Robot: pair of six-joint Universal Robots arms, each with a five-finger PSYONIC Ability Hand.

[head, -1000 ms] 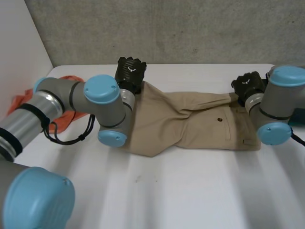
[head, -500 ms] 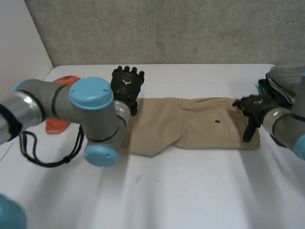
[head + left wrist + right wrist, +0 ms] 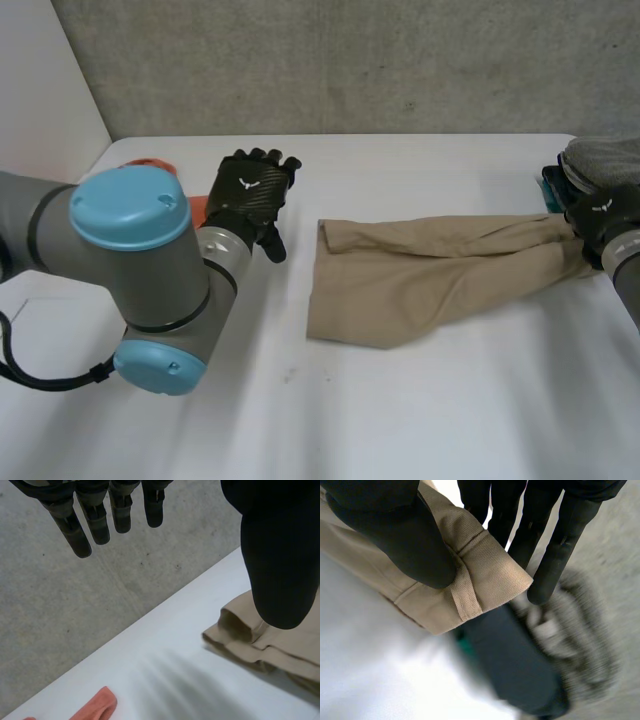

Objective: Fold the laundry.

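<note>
Khaki trousers (image 3: 420,275) lie stretched across the white table (image 3: 400,410), their far end pulled toward the table's right edge. My right hand (image 3: 603,218) is shut on that end. In the right wrist view the thumb (image 3: 395,535) presses the waistband (image 3: 485,575), by a belt loop, against the fingers behind it. My left hand (image 3: 248,190) hovers to the left of the trousers with straight fingers (image 3: 95,520), holding nothing. Its thumb hangs over bare table to the left of the khaki cloth (image 3: 270,642) without touching it.
An orange cloth (image 3: 150,163) lies at the back left, behind my left arm, and its edge (image 3: 95,707) lies on the table beyond the left hand. A grey garment (image 3: 600,152) on a dark teal one (image 3: 515,665) is stacked at the right edge, beside my right hand.
My right hand has shut on the waistband and dragged the trousers to the right. My left hand has let go and opened, and is now off the cloth.
</note>
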